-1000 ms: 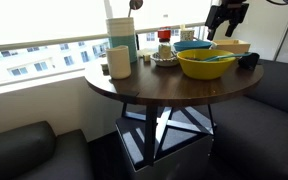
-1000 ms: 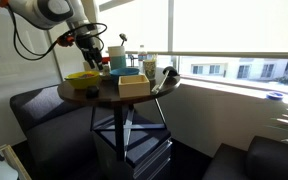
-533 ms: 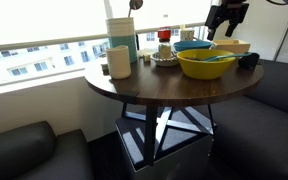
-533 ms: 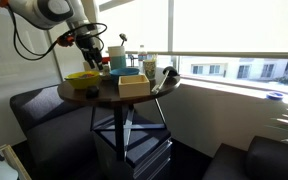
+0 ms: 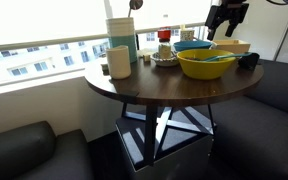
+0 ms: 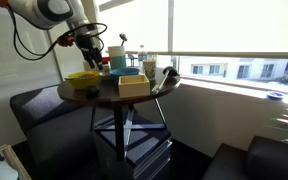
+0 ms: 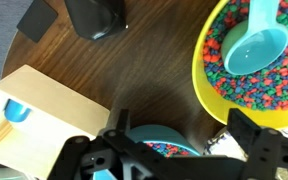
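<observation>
The gripper (image 7: pixel 179 160) hangs with its jaws spread wide and nothing between them, so it's released and holding 0 things. Right under it in the wrist view sits the blue bowl (image 7: pixel 152 138), only partly showing between the 2 fingers. It seems to have coloured beads in it, though that's hard to be sure of since the fingers cover most of it. In an exterior view the gripper (image 5: pixel 227 15) hovers well above the crowded side of the table (image 5: pixel 154 90), with the blue bowl (image 5: pixel 192 46) lower down among the other stuff.

Moving outward, the yellow bowl (image 7: pixel 246 70) is just beside the blue one. It's full of mixed beads (image 7: pixel 219 75), with a teal scoop (image 7: pixel 256 48) lying in it. On the other side sits a wooden box (image 7: pixel 44 105), near the blue bowl but apart from it. A black block (image 7: pixel 96 15) sits further off on the dark tabletop.

As for what could go wrong, everything is packed tight here. If the arm drops straight down with the jaws this wide, 1 finger could land on the yellow bowl's rim or clip the box. A tipped bowl means beads all over the floor. A bowl rim is also thin and slick, so a shallow pinch could slip and tilt it. The scoop lies loose too, so a knock to that bowl could flip it out.
</observation>
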